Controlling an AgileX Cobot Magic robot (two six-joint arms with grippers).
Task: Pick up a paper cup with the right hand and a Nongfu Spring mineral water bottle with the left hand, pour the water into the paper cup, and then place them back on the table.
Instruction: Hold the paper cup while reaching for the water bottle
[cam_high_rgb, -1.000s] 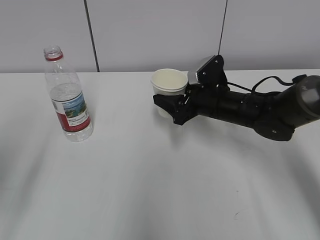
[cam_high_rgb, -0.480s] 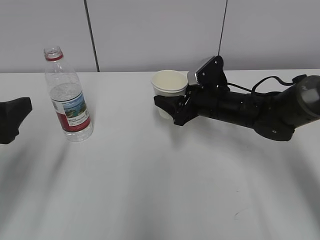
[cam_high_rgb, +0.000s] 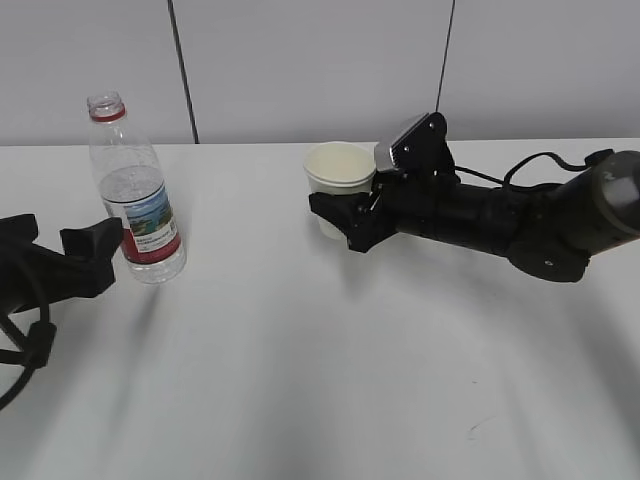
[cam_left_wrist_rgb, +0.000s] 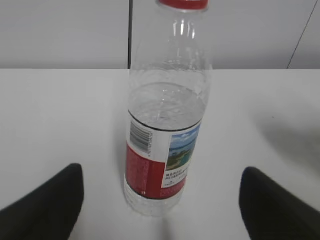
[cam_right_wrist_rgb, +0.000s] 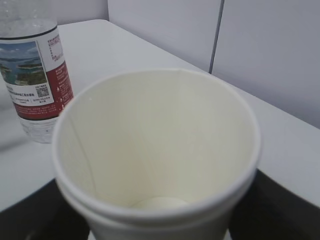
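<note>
White table (cam_high_rgb: 330, 380) with a water bottle (cam_high_rgb: 136, 195) standing upper left and a paper cup (cam_high_rgb: 338, 175) near upper centre.

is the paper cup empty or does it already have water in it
Empty. The right wrist view looks straight into the paper cup: dry cream walls and a bare bottom, no liquid.

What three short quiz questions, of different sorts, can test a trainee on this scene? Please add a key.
1. True or false: the paper cup already holds water.
2. The bottle stands: A) capped, B) open at the top, C) on its side.
3. Which gripper has the cup between its fingers?

Key:
1. False; the right wrist view shows it empty.
2. B; only the red neck ring shows, and the left gripper is open beside the bottle, not closed on it.
3. The right gripper.
</note>
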